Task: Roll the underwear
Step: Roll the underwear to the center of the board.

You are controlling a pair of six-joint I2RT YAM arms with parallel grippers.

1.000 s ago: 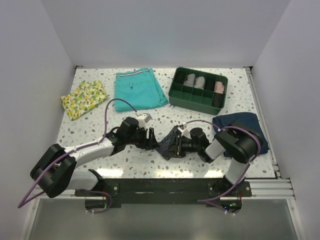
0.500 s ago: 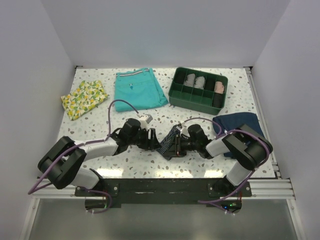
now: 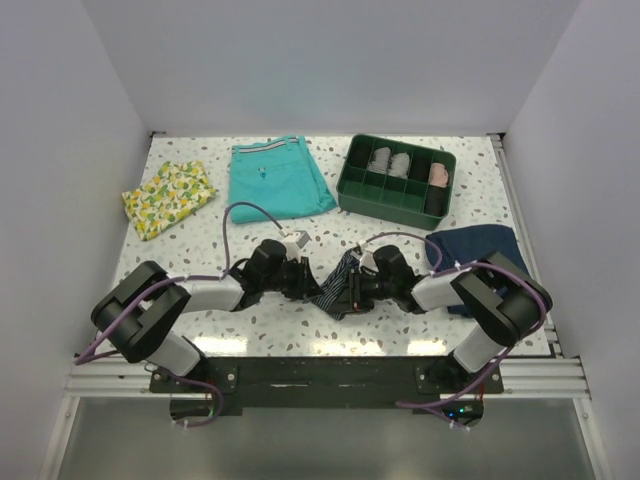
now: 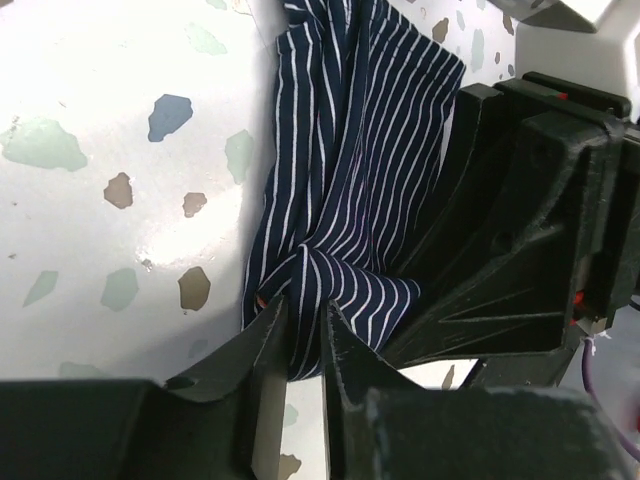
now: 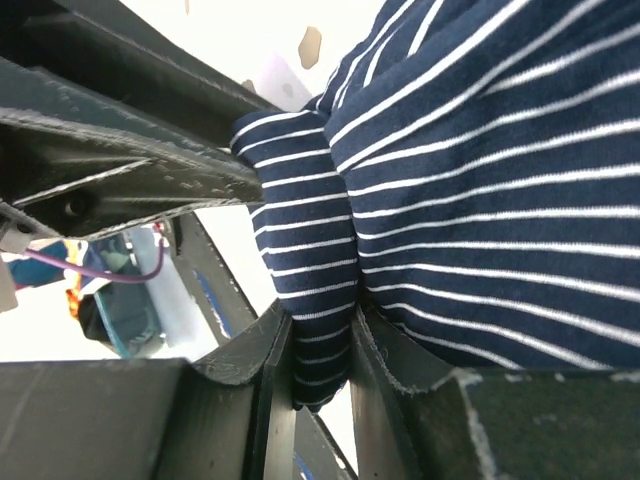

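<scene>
You were working on a white speckled terrazzo tabletop [image 3: 170, 262] boxed in by plain pale walls. The small dark navy pinstriped boxer briefs [image 3: 337, 284] lay bunched just below the centre of the top view, caught between your two grippers. Your left gripper [image 3: 306, 281] reached in from the left. In its wrist view the jaws stood almost together, with a fold of the striped cloth nipped between the fingers [image 4: 262, 400]. Your right gripper [image 3: 354, 290] met it from the right, jaws likewise drawn close on a narrow fold of the same briefs, squeezed between its fingers [image 5: 255, 400]. Across the upper part of the frame sat a lemon-print cloth [image 3: 168, 198] at the left, folded teal shorts [image 3: 280, 178] in the middle and a dark green divided tray [image 3: 385, 208] holding rolled items at the right. A plain navy garment [image 3: 482, 243] lay at the right edge, beside the right arm.
</scene>
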